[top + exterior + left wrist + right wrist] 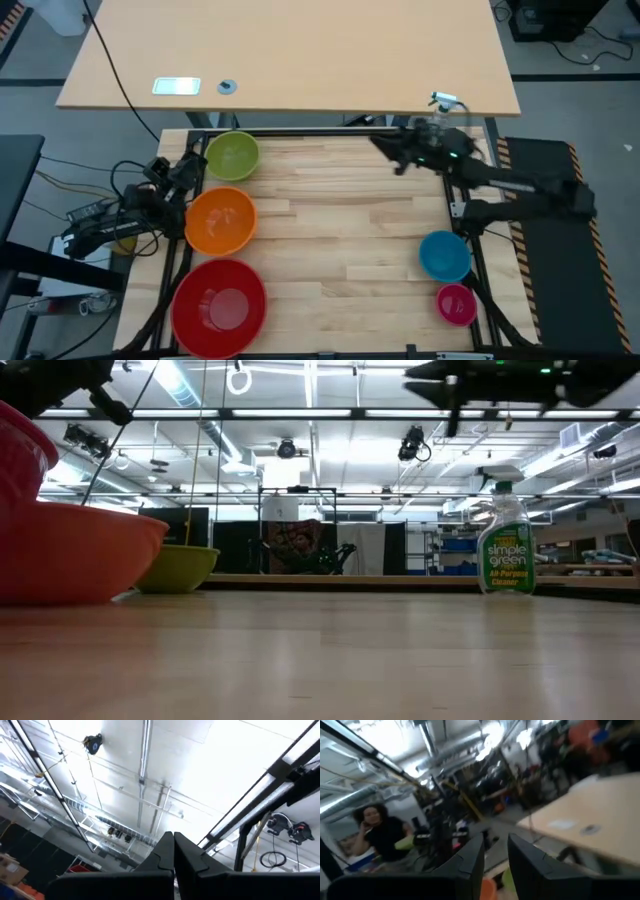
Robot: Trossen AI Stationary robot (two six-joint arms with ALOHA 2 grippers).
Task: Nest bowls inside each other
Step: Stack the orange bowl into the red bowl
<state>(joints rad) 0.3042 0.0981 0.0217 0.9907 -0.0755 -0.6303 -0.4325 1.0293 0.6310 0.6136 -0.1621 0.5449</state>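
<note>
a pale wooden table [340,220] sits in a large workshop with bright ceiling lights, and a second, lighter tabletop [300,50] lies beyond its far edge. the left gripper [173,851] points up at the ceiling with its two dark fingers pressed together and nothing between them; its arm is folded just off the table's left edge. the right gripper [495,851] has its fingers a little apart with nothing between them, and it hangs in the air over the far right corner of the table, near a spray bottle of green cleaner [505,535]. five bowls sit apart, none inside another. along the left edge, from far to near, are a lime green bowl [233,156], an orange bowl [220,220] and a big red bowl [219,305]. at the near right are a blue bowl [444,254] and a small magenta bowl [456,303]. a person [382,836] shows in the room behind.
</note>
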